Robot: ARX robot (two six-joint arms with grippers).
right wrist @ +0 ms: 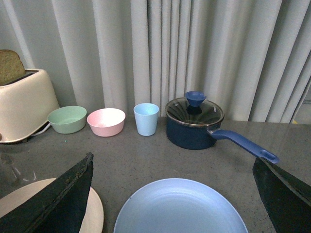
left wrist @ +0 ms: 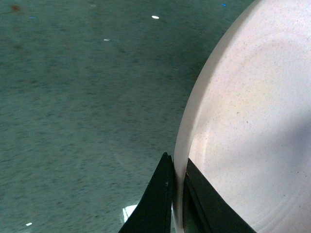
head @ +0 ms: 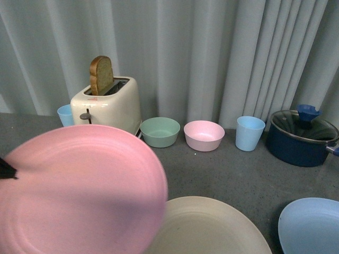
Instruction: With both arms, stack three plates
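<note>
At the near left corner of the surface [head: 238,169], the pink plate [head: 79,190] fills much of the front view, its face tipped toward the camera and its right rim overlapping the left part of the beige plate [head: 212,227]. The left tool [left wrist: 179,194] pinches the pink plate's rim, one dark finger [left wrist: 158,199] on the underside and the other on the upper face, with the grey surface showing blurred beyond it. Whether the pink plate touches the beige one cannot be told.

The beige plate lies flat at the middle of the near edge. The light blue plate [head: 312,225] lies flat at the near right corner, just beside the beige plate but apart from it. The right tool [right wrist: 172,160] hangs above the light blue plate with its two fingers spread wide, one to each side and neither touching the plate.

Along the back edge, in front of a pale curtain [head: 212,53], stands a row of other things. A cream toaster [head: 108,106] sits toward the back left with a bread slice [head: 100,74] upright in its slot, and a small blue cup [head: 65,115] peeks out behind it. To its right come a green bowl [head: 160,131], a pink bowl [head: 204,135] and a light blue cup [head: 250,133], each apart from the next. At the back right stands a navy pot [head: 299,140] with a glass lid on it, a blue knob and a long blue handle pointing toward the right edge
</note>
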